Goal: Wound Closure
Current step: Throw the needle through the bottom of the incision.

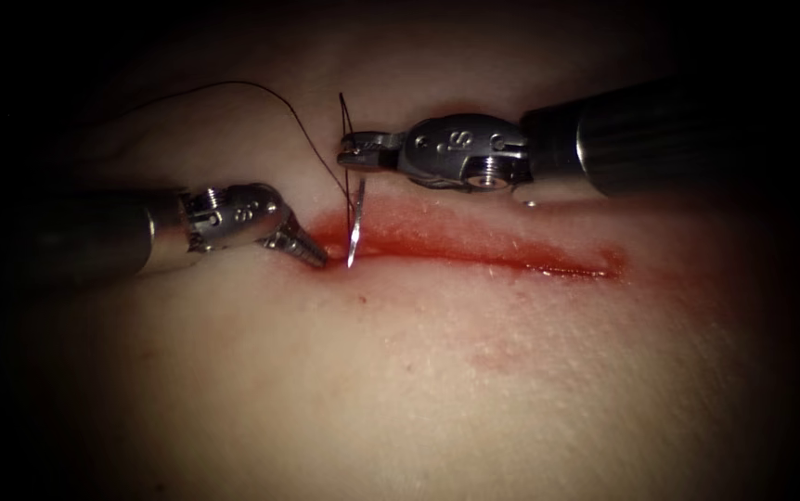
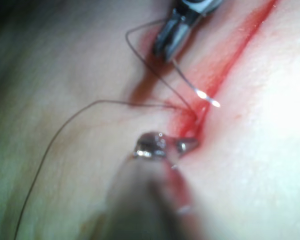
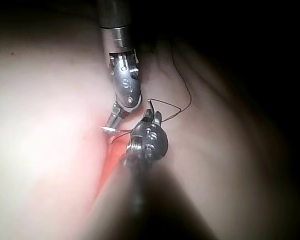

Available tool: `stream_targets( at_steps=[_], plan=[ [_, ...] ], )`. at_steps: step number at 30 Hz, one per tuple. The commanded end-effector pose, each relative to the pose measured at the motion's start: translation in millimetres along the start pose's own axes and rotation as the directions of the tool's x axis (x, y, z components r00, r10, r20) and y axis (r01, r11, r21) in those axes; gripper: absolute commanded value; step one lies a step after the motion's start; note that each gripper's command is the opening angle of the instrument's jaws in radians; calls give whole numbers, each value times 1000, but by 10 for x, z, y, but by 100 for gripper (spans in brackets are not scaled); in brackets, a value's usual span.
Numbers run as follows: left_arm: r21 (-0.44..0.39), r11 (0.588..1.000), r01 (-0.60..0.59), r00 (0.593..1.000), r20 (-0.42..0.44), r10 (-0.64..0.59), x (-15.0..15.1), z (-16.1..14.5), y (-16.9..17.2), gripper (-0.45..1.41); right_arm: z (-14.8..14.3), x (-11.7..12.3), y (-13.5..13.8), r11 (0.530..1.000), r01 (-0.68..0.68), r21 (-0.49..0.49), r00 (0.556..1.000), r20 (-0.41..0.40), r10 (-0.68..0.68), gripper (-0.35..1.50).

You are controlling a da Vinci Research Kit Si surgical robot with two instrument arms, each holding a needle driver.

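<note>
The right gripper (image 1: 352, 153) is clenched on the needle (image 1: 355, 223) near its thread end, so the curve hangs below the jaws with its point just at the left end of the cut (image 1: 474, 252), touching or nearly touching the tissue (image 1: 437, 371); whether the point has entered cannot be told. The left gripper (image 1: 312, 255) lies just beside the needle point, to its left, tips pressed on the tissue edge and apparently clenched, though nothing can be seen between them. The thread (image 1: 261, 91) runs up from the right gripper and loops away behind the left tool. To do this well, keep the needle square in the jaws (a slipped grip turns the point sideways), keep the point close to the margin held down beside it, and keep the slack thread away from both tools.
</note>
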Motion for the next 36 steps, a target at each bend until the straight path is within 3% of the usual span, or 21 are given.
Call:
stream_targets(
  at_steps=[1,16,24,36],
  plan=[
    [1,1000,2,1000,-2,-2,-2,7,-7,-35,8,-1,-3,1000,6,2,1000,0,-6,-35],
    [10,1000,2,1000,8,-2,-9,14,-7,-35,16,5,-8,966,251,-63,967,53,-248,-35],
    [12,1000,0,1000,8,0,-15,12,-1,-35,22,12,-17,955,285,-81,958,41,-282,-35],
    [13,1000,7,1000,1,-7,-17,16,3,-35,32,-1,-40,935,345,-79,939,40,-343,-35]
  ],
)
